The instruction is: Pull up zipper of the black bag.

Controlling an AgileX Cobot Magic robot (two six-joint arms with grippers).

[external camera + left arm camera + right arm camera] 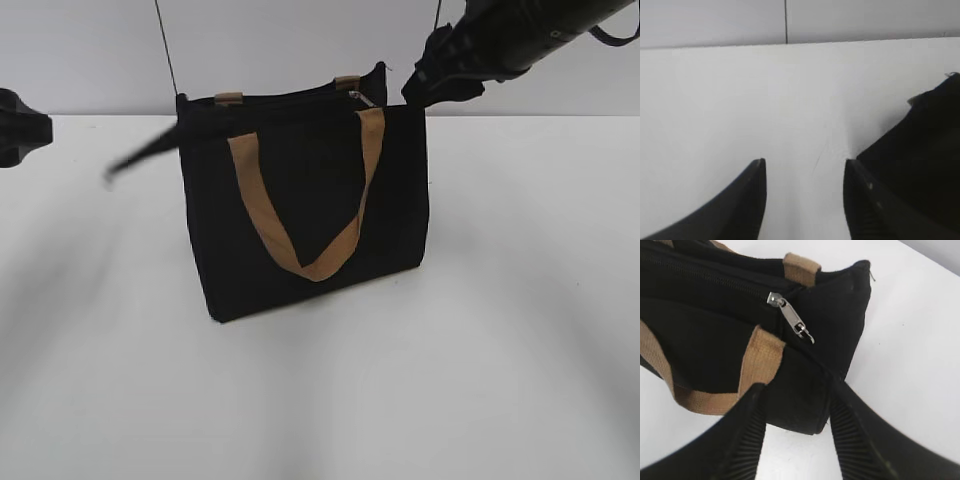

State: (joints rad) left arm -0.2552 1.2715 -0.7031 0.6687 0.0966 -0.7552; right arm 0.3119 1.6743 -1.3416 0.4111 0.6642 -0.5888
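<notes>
The black bag (pixel 305 210) stands upright on the white table, with tan loop handles (pixel 300 250). Its zipper (pixel 715 277) runs along the top. The silver pull tab (pixel 790 317) lies near the bag's right end and also shows in the exterior view (pixel 360 98). My right gripper (pixel 795 387) is open, hovering over the bag's right end a little short of the tab and holding nothing; in the exterior view it is at the top right corner (pixel 432 85). My left gripper (pixel 804 162) is open and empty over bare table, with the bag (pixel 925 150) just to its right.
The white table (pixel 320 400) extends all around the bag, with a pale wall behind. Thin black cords (pixel 165 45) run down the wall behind the bag. A dark part of the left arm (pixel 20 125) is at the left edge. A blurred dark streak (pixel 140 158) lies beside the bag's upper left corner.
</notes>
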